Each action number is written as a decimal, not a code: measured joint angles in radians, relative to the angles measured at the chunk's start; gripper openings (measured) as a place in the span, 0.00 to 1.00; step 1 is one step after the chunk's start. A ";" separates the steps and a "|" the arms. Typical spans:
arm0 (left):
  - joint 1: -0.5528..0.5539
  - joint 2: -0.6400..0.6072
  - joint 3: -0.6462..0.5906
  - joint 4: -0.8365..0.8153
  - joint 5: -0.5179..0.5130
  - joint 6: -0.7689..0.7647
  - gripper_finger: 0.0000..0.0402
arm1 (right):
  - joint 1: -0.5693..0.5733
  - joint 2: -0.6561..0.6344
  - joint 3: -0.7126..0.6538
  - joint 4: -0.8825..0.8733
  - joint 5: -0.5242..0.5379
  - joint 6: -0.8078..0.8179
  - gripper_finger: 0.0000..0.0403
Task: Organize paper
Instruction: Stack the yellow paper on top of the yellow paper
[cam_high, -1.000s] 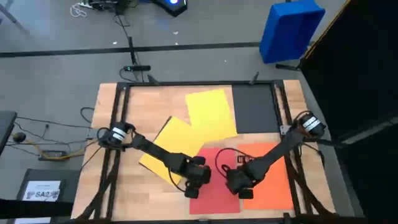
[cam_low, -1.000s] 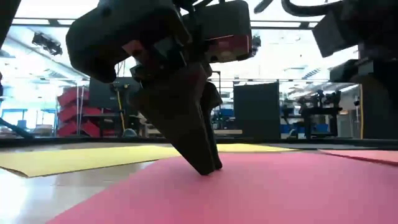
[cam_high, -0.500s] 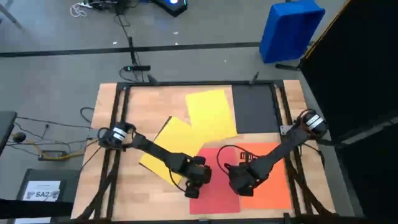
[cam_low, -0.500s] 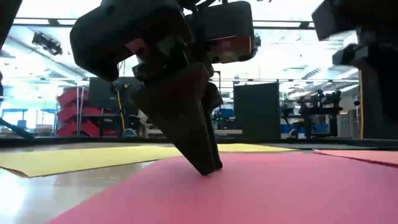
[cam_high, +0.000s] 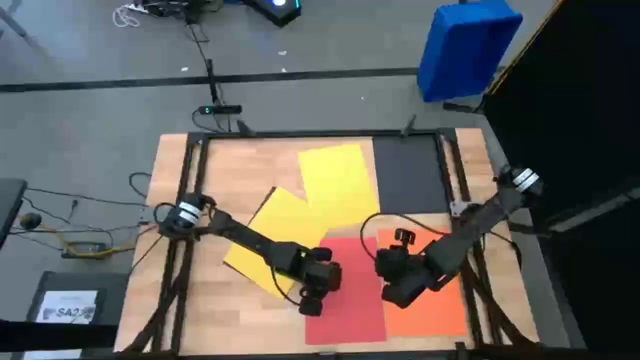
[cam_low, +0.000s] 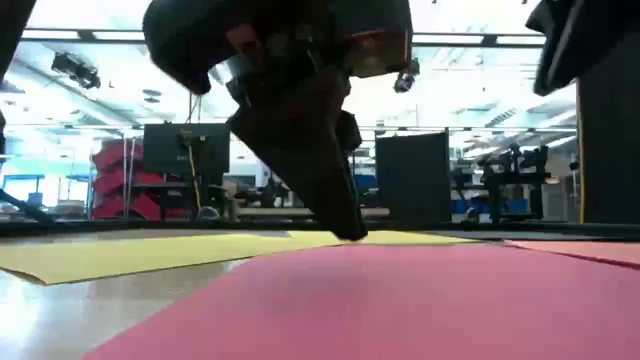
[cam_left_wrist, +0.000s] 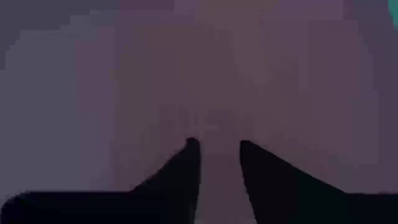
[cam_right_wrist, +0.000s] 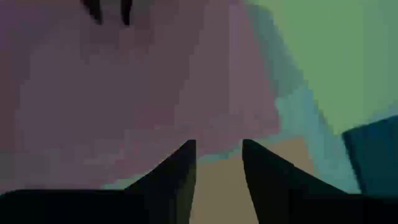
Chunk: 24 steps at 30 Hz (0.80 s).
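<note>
Several paper sheets lie flat on the wooden table: a red sheet (cam_high: 352, 300) near the front, an orange sheet (cam_high: 440, 305) to its right, two yellow sheets (cam_high: 338, 180) (cam_high: 272, 238) and a dark grey sheet (cam_high: 408, 172) at the back. My left gripper (cam_high: 312, 300) hangs just above the red sheet's left part, slanting down; in the low view its fingertips (cam_low: 348, 232) are clear of the paper. My right gripper (cam_high: 400, 290) hovers higher, over the seam between red and orange. In both wrist views the fingers stand slightly apart with nothing between them (cam_left_wrist: 217, 152) (cam_right_wrist: 217, 152).
A blue plastic bin (cam_high: 466, 48) stands on the floor beyond the table's far right corner. A dark box with a white label (cam_high: 68, 305) sits on the floor at the left. Black frame rails (cam_high: 190, 200) run along the table's edges.
My left gripper, whose fingertips rested on the red sheet, has risen clear of it. My right gripper has gone up and a little toward the table's far edge while rolling its wrist. The sheets have stayed where they lay.
</note>
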 joint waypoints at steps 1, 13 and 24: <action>0.001 -0.012 0.000 -0.001 0.000 0.015 0.24 | 0.000 0.002 0.000 0.004 0.013 0.000 0.26; 0.039 -0.500 -0.250 -0.129 -0.284 0.042 0.24 | -0.172 0.011 -0.054 0.371 -0.006 -0.239 0.26; 0.197 -0.811 -0.851 0.066 -0.310 -0.301 0.24 | -0.607 0.036 -0.184 0.628 -0.301 -0.379 0.26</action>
